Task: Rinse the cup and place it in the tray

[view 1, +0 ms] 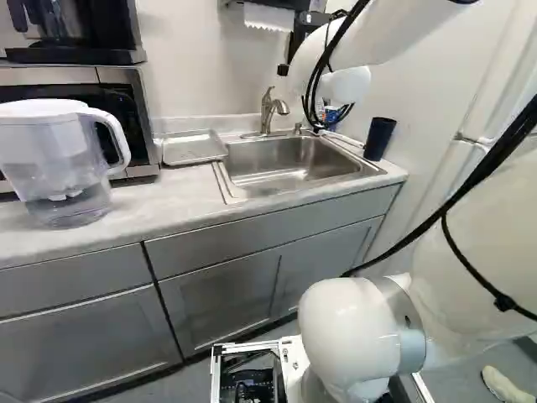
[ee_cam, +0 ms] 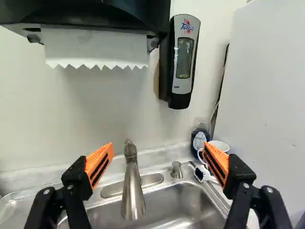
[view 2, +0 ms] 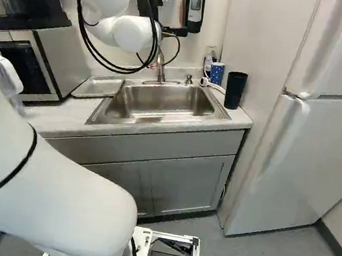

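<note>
My gripper (ee_cam: 158,147) is spread wide, holding nothing. The dark cup (view 2: 235,91) stands upright on the counter (view 2: 242,118) beside the sink (view 2: 160,103); likely light, stiff, slippery once wet, so I'd grasp mid-wall. Across the sink lies the tray (view 2: 97,86); behind, the faucet (ee_cam: 132,191).

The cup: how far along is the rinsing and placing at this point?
Nothing looks finished: the dark cup stands beside the sink, like the blue cup, and the tray holds neither. In hand: nothing; the gripper is open. Left, apparently: grasping one, rinsing it under the faucet, setting it in the tray. Whether either is already rinsed doesn't show.
</note>
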